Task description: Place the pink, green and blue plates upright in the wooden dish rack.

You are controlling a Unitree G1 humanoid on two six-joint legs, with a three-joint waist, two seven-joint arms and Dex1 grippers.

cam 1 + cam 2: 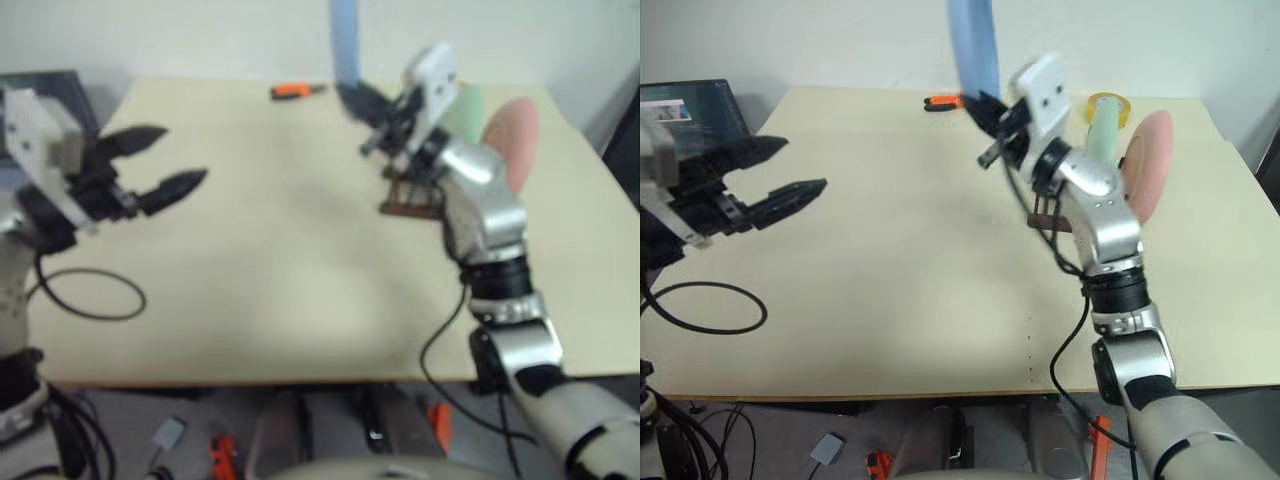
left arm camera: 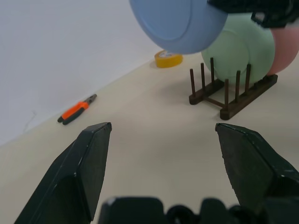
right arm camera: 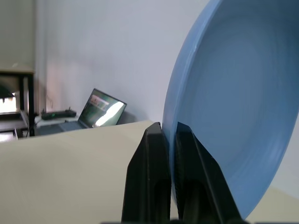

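The right gripper (image 1: 990, 110) is clamped on the rim of the light blue round plate (image 2: 177, 21), holding it on edge in the air above and to the left of the small dark brown wooden dish rack (image 2: 233, 91), which stands on the beige table (image 1: 280, 260). The left gripper (image 1: 165, 165) hangs with its two black fingers spread apart and empty, well to the left of the rack. The mint green round plate (image 2: 240, 51) already stands upright between the pegs, and the salmon pink round plate (image 2: 286, 46) stands just to the right of it. To complete the step well, it appears best to keep the blue plate vertical and parallel to the green one, align its lower edge with the free slot to the left of the green plate, lower it straight between the pegs onto both rails, and release only once it rests. Tilting risks knocking the green plate. Count: three plates, one rack, one yellow tape roll (image 2: 168, 59) beyond the rack, one pair of orange-handled pliers (image 2: 77, 109) left of the rack.
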